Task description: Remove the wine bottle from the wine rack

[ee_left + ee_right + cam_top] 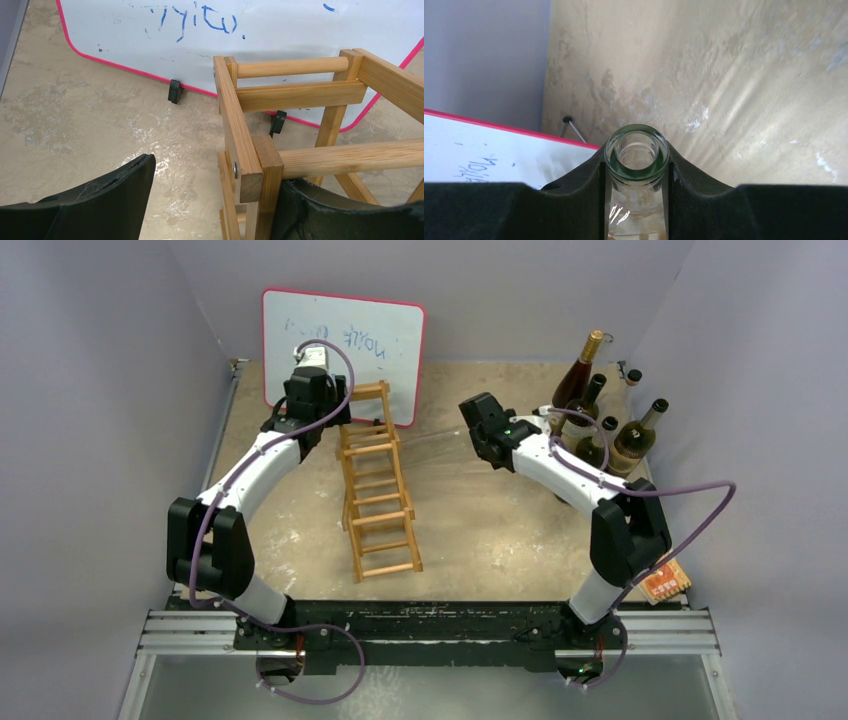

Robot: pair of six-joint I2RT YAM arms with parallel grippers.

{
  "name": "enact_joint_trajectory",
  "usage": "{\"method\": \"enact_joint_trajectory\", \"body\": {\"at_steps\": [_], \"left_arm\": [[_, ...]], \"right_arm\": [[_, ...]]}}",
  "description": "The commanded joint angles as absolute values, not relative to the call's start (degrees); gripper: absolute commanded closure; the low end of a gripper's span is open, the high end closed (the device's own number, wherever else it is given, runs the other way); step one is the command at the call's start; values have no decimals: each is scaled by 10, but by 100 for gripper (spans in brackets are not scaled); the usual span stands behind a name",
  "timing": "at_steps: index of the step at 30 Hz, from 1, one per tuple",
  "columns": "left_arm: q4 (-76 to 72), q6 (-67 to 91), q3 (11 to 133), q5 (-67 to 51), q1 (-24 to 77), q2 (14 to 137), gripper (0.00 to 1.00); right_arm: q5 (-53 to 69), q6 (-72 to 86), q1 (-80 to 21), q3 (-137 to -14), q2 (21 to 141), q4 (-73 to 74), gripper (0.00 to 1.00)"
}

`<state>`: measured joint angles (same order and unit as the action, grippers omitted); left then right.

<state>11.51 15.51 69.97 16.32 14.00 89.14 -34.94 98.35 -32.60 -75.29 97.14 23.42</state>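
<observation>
Glass bottle (636,205): lies sideways by far end of rack (295,95), neck clamped in right gripper (636,159) for pulling clear.
Left gripper (218,176): jaws apart, straddling rack corner post, likely bracing it.

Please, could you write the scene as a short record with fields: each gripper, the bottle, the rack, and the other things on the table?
left gripper: open, one finger on each side of a corner post of the wine rack
right gripper: shut on the neck of the wine bottle
wine bottle: clear glass, no cork, reaching from the gripper toward the rack
wine rack: standing on the table, in front of the whiteboard
other bottles: upright group, far right
bottle fully out of the rack: cannot tell
</observation>
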Motion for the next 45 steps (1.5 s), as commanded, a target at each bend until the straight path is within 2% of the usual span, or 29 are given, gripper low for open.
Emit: {"method": "enact_joint_trajectory", "body": {"at_steps": [1, 9, 18, 26, 33, 45], "left_arm": [[89, 159, 723, 179, 129, 880, 28], [87, 160, 722, 175, 129, 881, 28], [86, 162, 722, 169, 129, 881, 28], [86, 163, 723, 166, 129, 880, 28], [83, 162, 721, 164, 129, 877, 28], [79, 164, 720, 156, 129, 875, 28]], "right_arm": [[-457, 953, -322, -765, 921, 251, 100], [-494, 809, -322, -783, 893, 214, 100], [-510, 449, -322, -798, 870, 91, 100], [-504, 174, -322, -724, 799, -32, 100], [-572, 123, -321, -670, 750, -78, 100], [-616, 178, -292, -575, 704, -113, 100]]}}
